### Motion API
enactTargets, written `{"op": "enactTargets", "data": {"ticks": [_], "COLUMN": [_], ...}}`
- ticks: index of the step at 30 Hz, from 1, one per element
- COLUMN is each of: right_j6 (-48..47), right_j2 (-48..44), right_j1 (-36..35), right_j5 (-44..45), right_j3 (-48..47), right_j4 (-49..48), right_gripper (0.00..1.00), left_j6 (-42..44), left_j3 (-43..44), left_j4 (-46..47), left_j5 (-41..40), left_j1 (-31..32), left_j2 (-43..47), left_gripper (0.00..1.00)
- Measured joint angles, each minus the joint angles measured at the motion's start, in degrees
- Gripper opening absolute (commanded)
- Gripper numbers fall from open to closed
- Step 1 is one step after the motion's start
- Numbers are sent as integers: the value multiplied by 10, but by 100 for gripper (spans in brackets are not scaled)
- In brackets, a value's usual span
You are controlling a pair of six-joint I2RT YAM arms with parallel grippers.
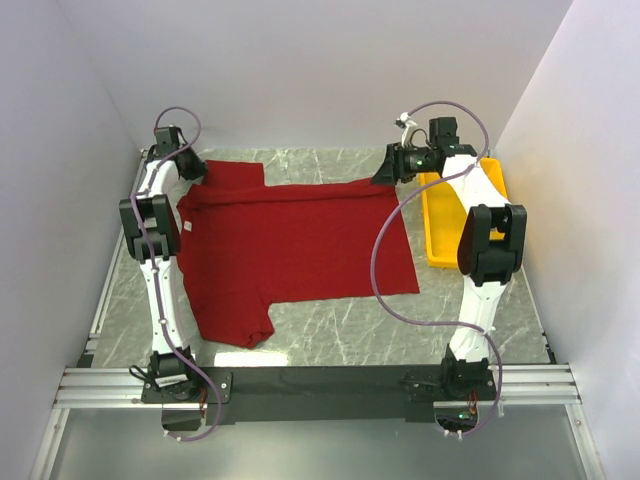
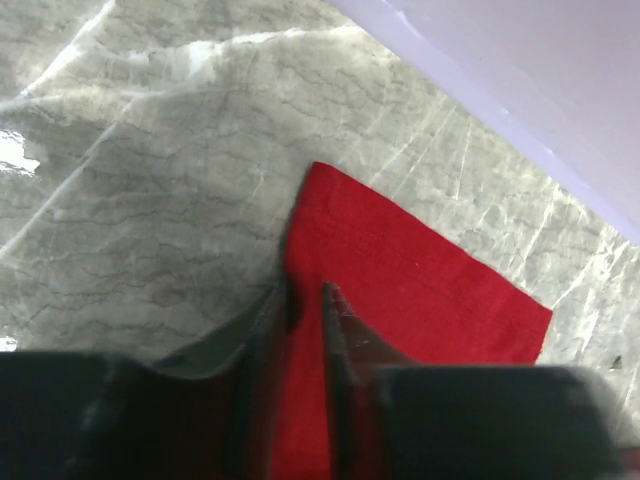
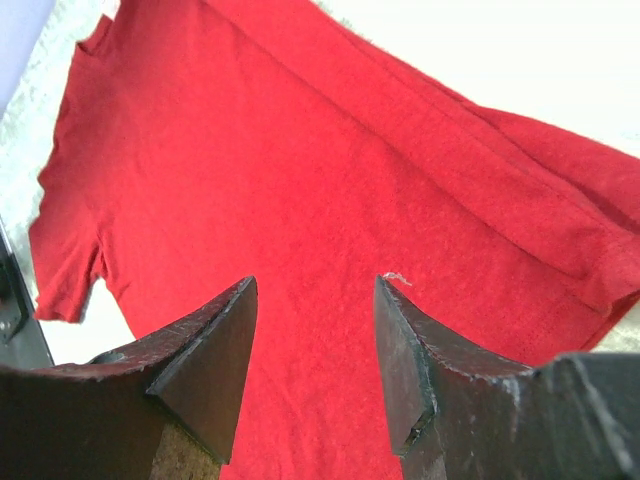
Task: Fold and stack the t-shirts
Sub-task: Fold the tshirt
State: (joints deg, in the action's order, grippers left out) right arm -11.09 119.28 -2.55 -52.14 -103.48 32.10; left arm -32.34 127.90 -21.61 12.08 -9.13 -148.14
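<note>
Maroon t-shirt [image 1: 300, 240] lies spread flat on marble table [image 1: 330, 340], yellow tray [image 1: 440, 230] near its hem. Left gripper [image 2: 307, 300]: jaws narrowed astride far sleeve edge (firm grip cannot be confirmed). Right gripper [image 3: 315, 300]: jaws apart, empty, over far hem corner

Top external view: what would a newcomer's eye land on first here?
A dark red cloth t-shirt lies spread across the grey marbled table, sleeves toward the left. The left claw is nearly closed around the far sleeve's edge, and the right claw is open over the far hem corner. A yellow plastic tray sits at far right.
</note>
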Motion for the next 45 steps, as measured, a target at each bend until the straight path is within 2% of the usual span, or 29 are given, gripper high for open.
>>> {"op": "enactTargets", "data": {"ticks": [3,8,12,21,25,34,45], "right_j6": [11,21,23,23,23,23,23], "right_j2": [-3,-8,-19,-60,-73,-97,-132], "right_j1": [4,7,12,21,29,38,38], "right_j5": [-2,-9,-11,-11,-13,-13,-16], "right_j3": [0,2,21,75,96,129,166], "right_j4": [-9,-17,-21,-29,-35,-42,-60], "right_gripper": [57,57,57,57,57,57,57], "left_j6": [2,13,23,73,106,171,281], "left_j3": [5,-1,-56,-253,-298,-423,-519], "left_j4": [-7,5,42,146,167,159,96], "left_j5": [-1,11,36,142,195,284,359], "left_j1": [0,1,0,-11,-17,-20,-21], "left_j2": [-5,-3,25,202,269,326,424], "left_gripper": [1,1,1,1,1,1,1]}}
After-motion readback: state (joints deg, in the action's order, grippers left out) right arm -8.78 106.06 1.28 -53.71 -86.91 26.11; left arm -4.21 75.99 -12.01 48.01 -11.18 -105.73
